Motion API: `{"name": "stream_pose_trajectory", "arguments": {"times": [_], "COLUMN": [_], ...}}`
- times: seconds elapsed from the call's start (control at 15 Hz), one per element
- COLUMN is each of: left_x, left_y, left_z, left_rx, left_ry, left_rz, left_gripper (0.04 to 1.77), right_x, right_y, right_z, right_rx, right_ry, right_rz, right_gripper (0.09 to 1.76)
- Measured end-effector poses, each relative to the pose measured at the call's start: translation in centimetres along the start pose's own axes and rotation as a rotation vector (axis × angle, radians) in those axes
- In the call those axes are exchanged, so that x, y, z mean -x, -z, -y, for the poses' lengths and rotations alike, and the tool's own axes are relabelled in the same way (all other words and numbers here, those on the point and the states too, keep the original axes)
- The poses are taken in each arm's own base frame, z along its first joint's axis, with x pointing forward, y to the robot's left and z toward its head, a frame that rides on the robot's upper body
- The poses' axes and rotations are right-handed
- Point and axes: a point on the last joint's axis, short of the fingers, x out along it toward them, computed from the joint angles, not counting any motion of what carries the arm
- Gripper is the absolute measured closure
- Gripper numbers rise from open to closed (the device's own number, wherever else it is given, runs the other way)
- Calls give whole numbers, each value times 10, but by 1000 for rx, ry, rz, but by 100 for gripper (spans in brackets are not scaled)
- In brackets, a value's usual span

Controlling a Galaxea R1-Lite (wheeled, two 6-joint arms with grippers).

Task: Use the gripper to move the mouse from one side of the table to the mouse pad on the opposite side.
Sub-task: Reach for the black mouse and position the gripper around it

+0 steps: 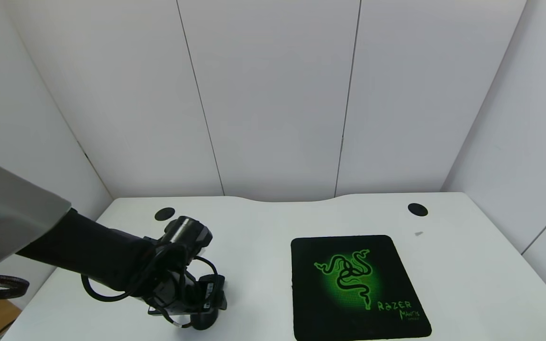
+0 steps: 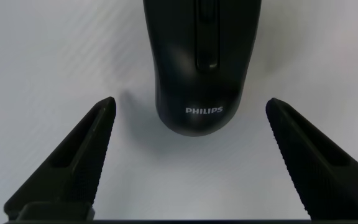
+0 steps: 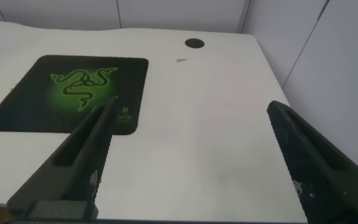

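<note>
White tabletop (image 1: 263,222). Black mouse pad (image 1: 356,286) lies flat, right of centre. Left tool (image 2: 190,107) low over tabletop's left front, fingers spread, straddling the mouse. Right tool (image 3: 191,111) spread, hanging above right side. Mouse (image 2: 201,62) on tabletop between left fingertips, untouched.
</note>
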Motion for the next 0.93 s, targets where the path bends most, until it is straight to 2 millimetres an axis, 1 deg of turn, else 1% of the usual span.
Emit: {"name": "stream_pose_trajectory", "arguments": {"times": [0.27,0.33,0.47,0.6,0.73,0.93], "left_x": [-4,-5,-7,-9,-9,-9], "left_y": [1,1,0,1,1,2], "left_z": [0,0,0,0,0,0], "left_rx": [2,4,5,6,6,5], "left_ry": [-15,-15,-7,-6,-7,-8], "left_rz": [-3,-2,25,34,33,32], "left_gripper": [9,20,54,80,87,88], "right_x": [0,0,0,0,0,0], "right_y": [0,0,0,0,0,0], "right_z": [0,0,0,0,0,0], "right_rx": [0,0,0,0,0,0], "right_ry": [0,1,0,1,0,0], "right_rz": [0,0,0,0,0,0], "right_gripper": [14,14,14,14,14,14]}}
